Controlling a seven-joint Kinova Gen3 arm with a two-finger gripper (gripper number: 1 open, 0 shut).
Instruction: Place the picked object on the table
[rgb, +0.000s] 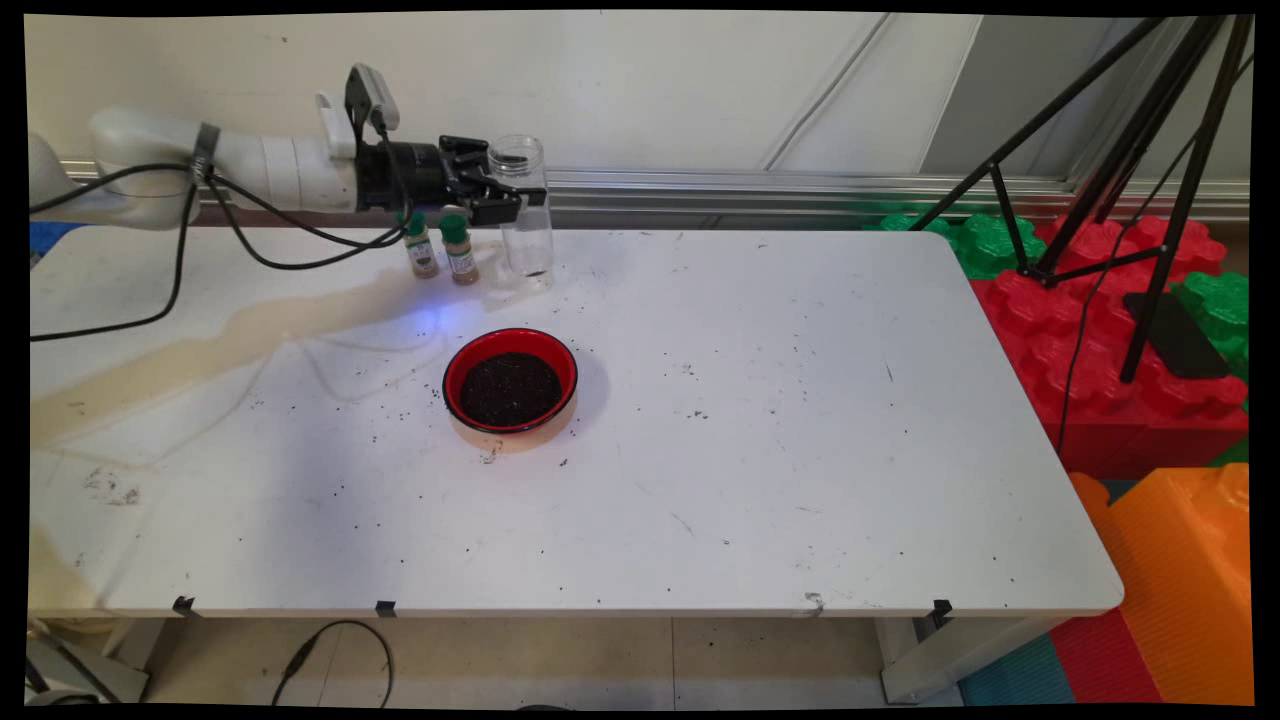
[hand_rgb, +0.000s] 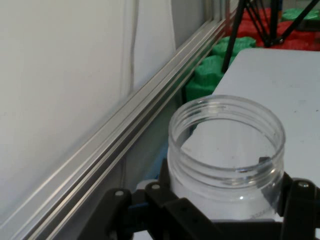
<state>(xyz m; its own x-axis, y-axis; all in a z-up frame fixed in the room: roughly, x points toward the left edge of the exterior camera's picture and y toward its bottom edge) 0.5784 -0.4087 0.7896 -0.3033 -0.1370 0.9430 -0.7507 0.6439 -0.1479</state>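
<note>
White rectangular table (rgb: 760, 480), top scuffed, dotted with dark specks, long tan shadow across left part. Red round bowl with black rim (rgb: 510, 379), filled with dark granular matter, left of centre. Two small green-capped spice bottles (rgb: 441, 246) upright side by side near far edge. Tall clear plastic jar without lid (rgb: 524, 208) just right of them, upright on table.

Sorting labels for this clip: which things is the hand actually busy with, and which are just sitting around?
In use:
- hand, closed around the clear jar, which stands upright and lidless at the table's far edge
- clear jar, looks empty in the hand view

Lying about:
- two green-capped spice bottles beside the jar
- red bowl of dark grains, mid-table
- white table
- black tripod
- big plastic blocks
</note>
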